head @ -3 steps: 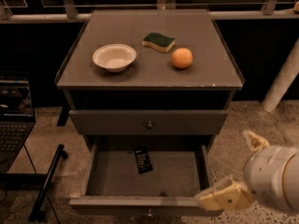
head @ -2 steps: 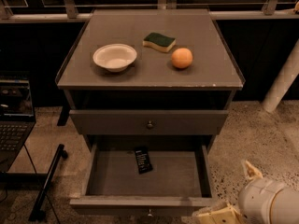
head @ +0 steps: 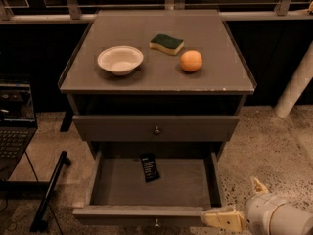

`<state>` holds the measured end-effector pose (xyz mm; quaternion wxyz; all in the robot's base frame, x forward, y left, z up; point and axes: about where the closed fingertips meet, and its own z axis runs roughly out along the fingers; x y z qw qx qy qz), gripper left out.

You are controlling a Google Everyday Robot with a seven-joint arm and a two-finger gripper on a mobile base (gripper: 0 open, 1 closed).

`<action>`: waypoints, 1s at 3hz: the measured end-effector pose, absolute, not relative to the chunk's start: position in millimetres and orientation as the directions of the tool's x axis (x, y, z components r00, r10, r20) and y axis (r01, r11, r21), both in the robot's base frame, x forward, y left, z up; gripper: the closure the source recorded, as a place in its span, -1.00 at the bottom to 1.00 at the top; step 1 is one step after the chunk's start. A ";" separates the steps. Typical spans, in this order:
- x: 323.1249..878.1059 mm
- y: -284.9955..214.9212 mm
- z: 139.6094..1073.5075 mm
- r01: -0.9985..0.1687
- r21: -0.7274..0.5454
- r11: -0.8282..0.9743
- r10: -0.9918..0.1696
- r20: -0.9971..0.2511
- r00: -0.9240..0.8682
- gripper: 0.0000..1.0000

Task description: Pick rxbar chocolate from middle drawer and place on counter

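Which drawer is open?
The lower, middle drawer: pulled out, rxbar chocolate inside; the upper drawer is shut. The gripper hangs by the open one's front corner.

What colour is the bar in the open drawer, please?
The bar is black with white print, camera view; gripper at the drawer's front right corner.

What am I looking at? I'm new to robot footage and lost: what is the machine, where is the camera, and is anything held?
There is a single view, looking down at a grey cabinet from its front. I cannot tell where the camera is mounted. The pale shape at bottom right is the end of the robot's arm. Its gripper has two fingers, spread open and holding nothing, by the front right corner of the open middle drawer. A black rxbar lies in that drawer. On the counter sit a white bowl, a sponge and an orange. The top drawer is shut.
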<state>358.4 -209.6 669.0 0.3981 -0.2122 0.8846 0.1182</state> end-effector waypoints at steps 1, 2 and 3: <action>352.5 -205.0 676.1 -0.482 0.020 0.876 -0.305 -0.750 -0.586 -1.00; 351.3 -208.9 654.5 -0.441 -0.004 0.898 -0.291 -0.756 -0.586 -1.00; 367.9 -183.3 603.8 -0.488 -0.014 0.873 -0.325 -0.763 -0.559 -1.00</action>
